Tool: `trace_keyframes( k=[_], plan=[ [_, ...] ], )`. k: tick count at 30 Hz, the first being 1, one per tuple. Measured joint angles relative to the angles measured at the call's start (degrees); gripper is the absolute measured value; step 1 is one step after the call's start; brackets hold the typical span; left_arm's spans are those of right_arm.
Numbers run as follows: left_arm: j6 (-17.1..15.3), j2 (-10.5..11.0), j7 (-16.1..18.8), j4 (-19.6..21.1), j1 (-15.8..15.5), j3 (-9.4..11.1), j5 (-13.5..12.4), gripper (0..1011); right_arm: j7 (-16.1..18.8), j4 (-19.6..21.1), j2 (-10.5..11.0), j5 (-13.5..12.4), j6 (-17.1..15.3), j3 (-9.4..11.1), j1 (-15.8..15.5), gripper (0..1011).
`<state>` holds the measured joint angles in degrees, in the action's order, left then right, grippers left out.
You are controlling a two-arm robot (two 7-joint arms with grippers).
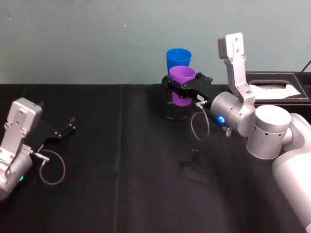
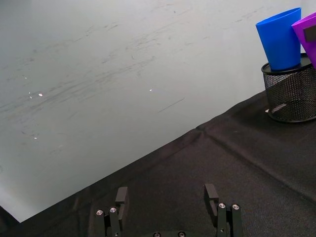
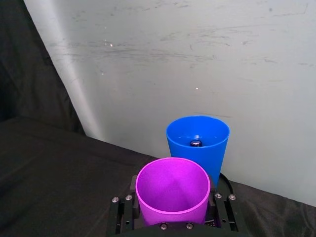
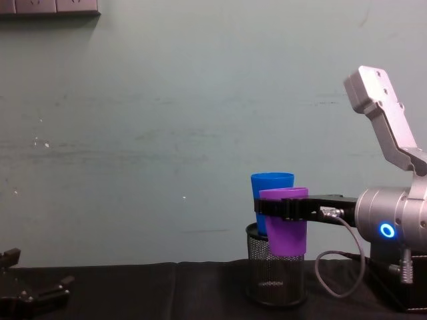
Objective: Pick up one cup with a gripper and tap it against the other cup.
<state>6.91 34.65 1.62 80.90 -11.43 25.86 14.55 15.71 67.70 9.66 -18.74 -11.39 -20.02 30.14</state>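
Observation:
My right gripper (image 1: pixel 185 90) is shut on the purple cup (image 1: pixel 182 80) around its middle and holds it upright in the air, over the front of a black mesh pen holder (image 1: pixel 176 110). The blue cup (image 1: pixel 178 58) stands upright in that holder, just behind the purple one. From the side, the purple cup (image 4: pixel 287 223) overlaps the blue cup (image 4: pixel 270 190); I cannot tell whether they touch. In the right wrist view, the purple cup (image 3: pixel 173 190) sits between the fingers (image 3: pixel 123 213), with the blue cup (image 3: pixel 197 143) close beyond it. My left gripper (image 1: pixel 65 130) rests open at the far left.
A black tissue box (image 1: pixel 274 90) stands at the back right. The table (image 1: pixel 121 184) wears a black cloth and a pale wall rises right behind the cups. A cable loop (image 1: pixel 198 127) hangs under the right wrist.

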Motion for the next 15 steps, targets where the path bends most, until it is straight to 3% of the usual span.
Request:
trace_keyframes(
  k=[15],
  plan=[
    [0.0,0.0,0.0,0.0,0.0,0.0,0.0,1000,0.0,0.0,0.0,0.0,0.0,0.0,0.0,739]
  ],
)
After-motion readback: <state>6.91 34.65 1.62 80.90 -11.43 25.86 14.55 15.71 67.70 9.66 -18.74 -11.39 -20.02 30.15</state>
